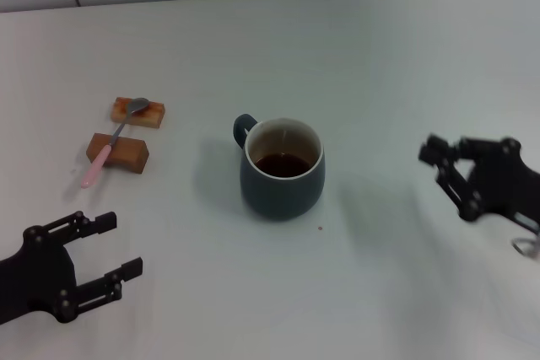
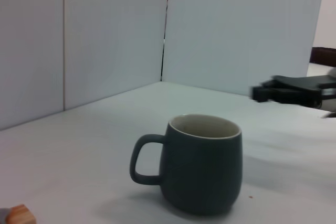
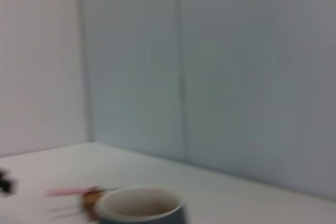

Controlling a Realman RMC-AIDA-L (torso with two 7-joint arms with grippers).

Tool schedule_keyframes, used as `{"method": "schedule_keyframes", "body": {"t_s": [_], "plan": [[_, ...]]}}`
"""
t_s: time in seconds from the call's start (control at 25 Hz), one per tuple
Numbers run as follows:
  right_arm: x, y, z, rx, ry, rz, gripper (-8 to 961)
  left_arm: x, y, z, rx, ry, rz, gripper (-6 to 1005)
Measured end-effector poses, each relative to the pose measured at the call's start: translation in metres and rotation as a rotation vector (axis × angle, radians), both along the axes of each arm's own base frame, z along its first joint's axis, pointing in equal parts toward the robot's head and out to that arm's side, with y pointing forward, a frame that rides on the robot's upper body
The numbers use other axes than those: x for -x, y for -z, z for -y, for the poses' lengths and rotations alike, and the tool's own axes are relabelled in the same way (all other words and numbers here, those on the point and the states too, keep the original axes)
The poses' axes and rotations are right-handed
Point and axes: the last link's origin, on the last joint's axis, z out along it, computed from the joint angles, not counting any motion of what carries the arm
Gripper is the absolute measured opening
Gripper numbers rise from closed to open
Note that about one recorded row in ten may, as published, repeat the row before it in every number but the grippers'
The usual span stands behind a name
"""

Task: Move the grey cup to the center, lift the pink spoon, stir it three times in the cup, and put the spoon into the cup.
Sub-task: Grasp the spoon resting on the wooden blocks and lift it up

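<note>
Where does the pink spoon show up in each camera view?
Head view: pink spoon at left, lying across two brown blocks.
Left wrist view: only the tip of its grey bowl, at the bottom left corner, on a block.
Right wrist view: blurred pink streak low, beside the cup.
Shared landmark: the grey cup.

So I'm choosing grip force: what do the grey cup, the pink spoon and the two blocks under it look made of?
The grey cup: likely ceramic, matte dark outside, off-white glazed inside. The pink spoon: shiny grey bowl, probably metal; pale pink handle, possibly plastic or coated. The two brown blocks: matte, wood-like, but uncertain.
</note>
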Motion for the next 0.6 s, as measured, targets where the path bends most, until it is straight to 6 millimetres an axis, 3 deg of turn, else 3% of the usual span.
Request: {"method": "schedule_keyframes", "body": {"t_s": [0.32,0.6], "plan": [[-0.014,-0.011,0.047,0.232,-0.111,0.126,199,-0.001,-0.004,-0.005,-0.022,-0.002,0.006,720],[-0.020,-0.011,0.054,0.235,-0.120,0.178,398,0.000,-0.005,-0.005,-0.023,-0.002,0.003,720]]}}
